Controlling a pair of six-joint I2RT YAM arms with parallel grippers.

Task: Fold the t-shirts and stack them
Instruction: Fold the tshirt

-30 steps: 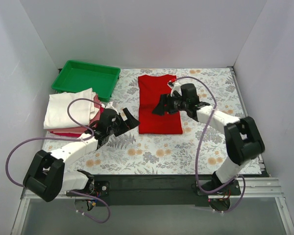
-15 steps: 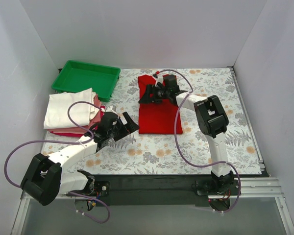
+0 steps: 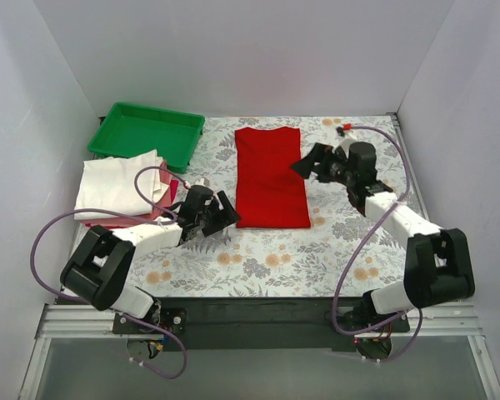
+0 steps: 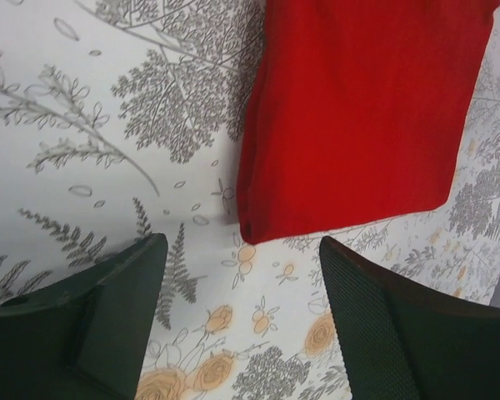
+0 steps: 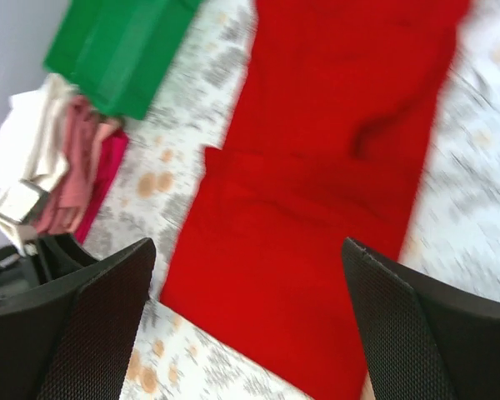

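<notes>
The red t-shirt (image 3: 271,177) lies flat mid-counter as 1 long narrow strip, sleeves tucked in, its collar end toward the far wall. Within the last second the right pincer (image 3: 308,163) has left the strip's far-left part and swung clear to just beside its right edge. It hangs there with fingers spread wide, holding nothing. The left pincer (image 3: 222,213) has crept up to the near-left corner. Its fingers are apart, slightly narrower than before, with only bare counter (image 3: 267,258) between them and the cloth corner just ahead. The lengthwise folds look done, so a crosswise fold likely comes next. The stack (image 3: 121,187), cream-white on top, waits at left.
</notes>
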